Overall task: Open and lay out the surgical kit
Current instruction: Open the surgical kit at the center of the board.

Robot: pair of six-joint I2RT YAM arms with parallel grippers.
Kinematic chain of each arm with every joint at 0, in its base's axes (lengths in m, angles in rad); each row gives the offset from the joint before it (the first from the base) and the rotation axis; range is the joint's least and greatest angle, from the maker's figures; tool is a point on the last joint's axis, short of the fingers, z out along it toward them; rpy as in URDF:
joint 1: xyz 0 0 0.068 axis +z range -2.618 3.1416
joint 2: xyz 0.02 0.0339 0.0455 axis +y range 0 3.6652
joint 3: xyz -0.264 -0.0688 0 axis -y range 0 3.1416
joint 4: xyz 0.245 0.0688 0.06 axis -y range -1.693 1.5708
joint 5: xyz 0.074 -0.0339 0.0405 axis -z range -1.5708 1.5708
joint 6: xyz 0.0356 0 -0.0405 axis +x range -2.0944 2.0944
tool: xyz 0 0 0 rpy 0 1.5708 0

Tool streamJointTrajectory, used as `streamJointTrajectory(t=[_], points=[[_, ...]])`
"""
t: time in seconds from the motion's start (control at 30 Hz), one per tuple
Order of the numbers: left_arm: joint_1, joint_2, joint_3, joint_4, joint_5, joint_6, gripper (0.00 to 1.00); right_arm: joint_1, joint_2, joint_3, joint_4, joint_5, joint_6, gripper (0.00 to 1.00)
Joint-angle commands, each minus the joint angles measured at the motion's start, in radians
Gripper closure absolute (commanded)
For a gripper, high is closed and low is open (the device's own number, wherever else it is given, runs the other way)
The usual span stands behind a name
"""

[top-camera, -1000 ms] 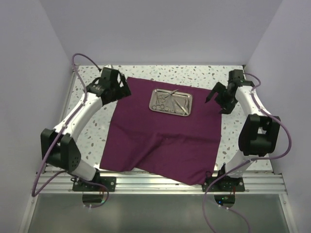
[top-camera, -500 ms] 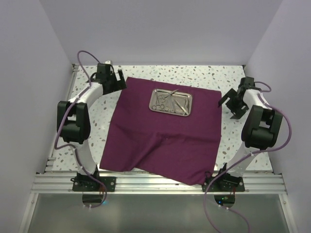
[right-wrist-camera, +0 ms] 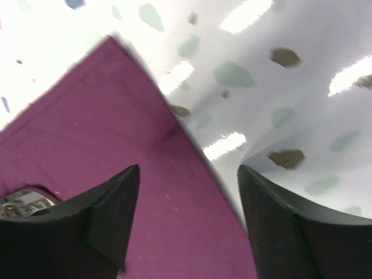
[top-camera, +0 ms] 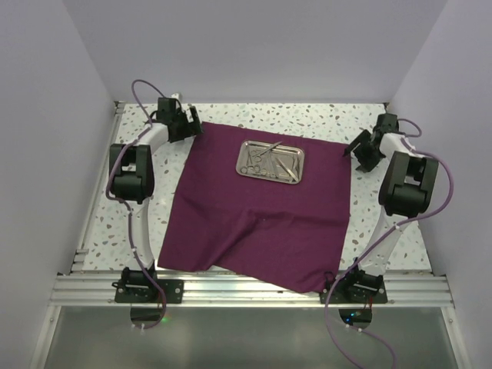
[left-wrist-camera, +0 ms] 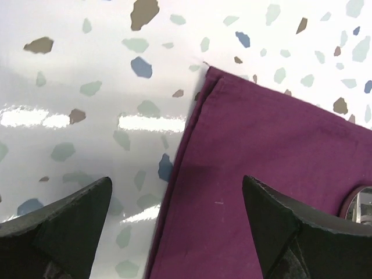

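Note:
The maroon cloth wrap (top-camera: 261, 207) lies spread flat on the speckled table. The small steel tray (top-camera: 270, 161) sits on its far middle, holding thin silver scissors, tweezers and forceps (top-camera: 275, 160). My left gripper (top-camera: 194, 132) is open over the cloth's far left corner (left-wrist-camera: 210, 72), with one finger over the table and one over the cloth (left-wrist-camera: 261, 174). My right gripper (top-camera: 355, 151) is open over the cloth's far right corner (right-wrist-camera: 110, 43), straddling the cloth's edge (right-wrist-camera: 192, 139). A bit of the tray's rim shows at the edge of each wrist view.
The speckled white table (top-camera: 146, 207) is walled by lilac panels at left, back and right. An aluminium rail (top-camera: 246, 290) runs along the near edge with both arm bases. The cloth's near right corner hangs toward the rail.
Both arms have reached farther forward and down, their elbows moved away from the bases. The left gripper stayed at the far left corner; the right gripper swung out right, then returned beside the far right corner. The cloth and tray have not moved.

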Motion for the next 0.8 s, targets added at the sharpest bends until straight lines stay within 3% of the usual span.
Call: streamJointTrajectory(t=[0.0,0.17,0.33,0.37,0.43,0.47,0.5,0.53,0.67,0.77], points=[[0.009,0.066,0.049,0.009,0.089,0.004,0.04,0.028,0.059,0.034,0.058,-0.051,0.024,0.3],[0.003,0.113,0.061,0.017,0.149,-0.018,0.15,0.062,0.105,0.051,0.078,-0.073,0.03,0.46],[-0.018,0.155,0.08,0.015,0.241,-0.024,0.34,0.073,0.14,0.059,0.086,-0.094,0.029,0.61],[-0.023,0.167,0.092,0.009,0.257,-0.022,0.37,0.074,0.143,0.059,0.084,-0.096,0.027,0.68],[-0.03,0.179,0.106,0.002,0.271,-0.027,0.56,0.076,0.154,0.065,0.089,-0.105,0.027,0.81],[-0.03,0.19,0.116,0.006,0.293,-0.033,0.8,0.076,0.158,0.069,0.087,-0.108,0.03,0.96],[-0.029,0.193,0.121,0.005,0.291,-0.047,0.93,0.079,0.169,0.083,0.084,-0.11,0.032,1.0],[-0.027,0.188,0.133,-0.007,0.279,-0.048,1.0,0.085,0.172,0.091,0.086,-0.114,0.033,1.0],[-0.003,0.149,0.132,0.0,0.191,-0.059,1.0,0.116,0.21,0.171,0.092,-0.156,0.048,1.0],[0.054,0.106,0.123,0.003,0.135,-0.085,1.0,0.152,0.267,0.343,0.058,-0.166,0.062,1.0]])
